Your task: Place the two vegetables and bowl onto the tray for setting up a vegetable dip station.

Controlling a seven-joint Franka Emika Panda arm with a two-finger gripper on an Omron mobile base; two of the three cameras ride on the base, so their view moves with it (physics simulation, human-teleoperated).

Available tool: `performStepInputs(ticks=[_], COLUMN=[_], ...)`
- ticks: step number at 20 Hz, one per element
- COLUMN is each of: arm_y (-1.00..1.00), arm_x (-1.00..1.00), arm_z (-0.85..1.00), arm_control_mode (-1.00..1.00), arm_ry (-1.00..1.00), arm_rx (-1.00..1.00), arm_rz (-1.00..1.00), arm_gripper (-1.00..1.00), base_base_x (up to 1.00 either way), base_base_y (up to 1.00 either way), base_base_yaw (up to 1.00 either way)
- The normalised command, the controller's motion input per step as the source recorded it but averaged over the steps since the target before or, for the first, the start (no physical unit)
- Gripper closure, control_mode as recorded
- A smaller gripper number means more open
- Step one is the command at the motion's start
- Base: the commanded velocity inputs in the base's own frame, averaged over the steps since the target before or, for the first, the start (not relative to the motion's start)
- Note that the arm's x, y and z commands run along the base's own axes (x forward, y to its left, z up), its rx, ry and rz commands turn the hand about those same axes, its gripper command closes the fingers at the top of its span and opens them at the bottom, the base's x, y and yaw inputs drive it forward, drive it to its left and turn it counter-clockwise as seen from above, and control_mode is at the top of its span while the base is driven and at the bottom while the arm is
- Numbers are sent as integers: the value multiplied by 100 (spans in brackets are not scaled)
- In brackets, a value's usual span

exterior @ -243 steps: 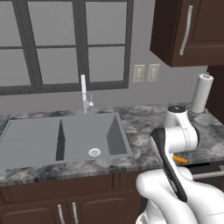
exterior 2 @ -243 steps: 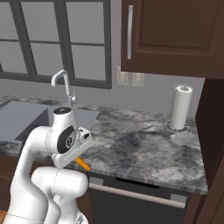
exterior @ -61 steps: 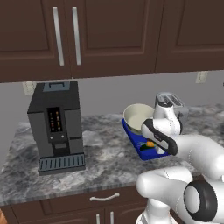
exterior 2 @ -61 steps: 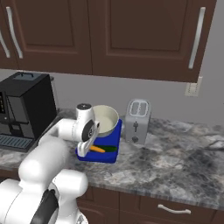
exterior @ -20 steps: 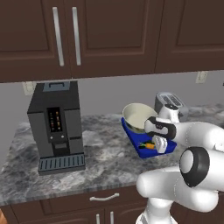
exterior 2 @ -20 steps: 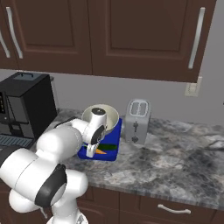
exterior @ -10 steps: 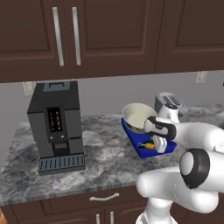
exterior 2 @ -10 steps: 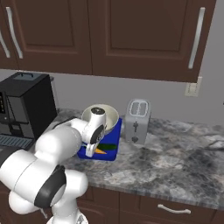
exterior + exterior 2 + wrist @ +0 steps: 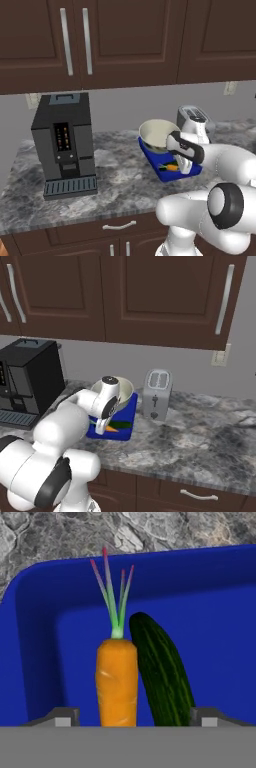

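On the grey stone counter (image 9: 115, 180), between the black coffee machine (image 9: 65, 137) and the silver toaster (image 9: 157, 387), a blue tray (image 9: 126, 411) is sitting with all three task items on it. Toward the tray's back end, on the side nearer the wall, a cream bowl (image 9: 156, 132) is resting inside the rim. At the tray's front end, an orange carrot (image 9: 117, 679) and a dark green cucumber (image 9: 161, 672) are lying side by side and touching on the blue floor, the carrot's green and red-tipped leaves pointing toward the tray's rounded corner; the carrot is also showing as a small orange patch in the left base view (image 9: 172, 167) and beside a green streak in the right base view (image 9: 111, 429). Above the tray's front end, the gripper (image 9: 135, 718) is hanging over the two vegetables with its jaws standing apart, one dark fingertip (image 9: 62, 717) outside the carrot and the other outside the cucumber, neither visibly pressing on them. From the base views, the white hand (image 9: 184, 150) is reaching down just in front of the bowl. Behind the tray, dark wooden cabinets (image 9: 150, 296) are hanging on the wall.
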Motion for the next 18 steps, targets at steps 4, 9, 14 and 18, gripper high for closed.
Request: performStepInputs(ticks=[4, 9, 14, 18], arm_y=[0, 0, 1, 5], arm_x=[-18, -12, -6, -1], arm_z=[3, 9, 6, 2], arm_control_mode=[-100, -100, -100, -100], arm_ry=[2, 1, 0, 0], arm_rx=[0, 0, 0, 0], arm_rz=[0, -3, 4, 0], arm_gripper=[-100, -100, -100, -100], base_base_x=[0, 0, 0, 0], base_base_y=[0, 0, 0, 0], base_base_yaw=[0, 0, 0, 0])
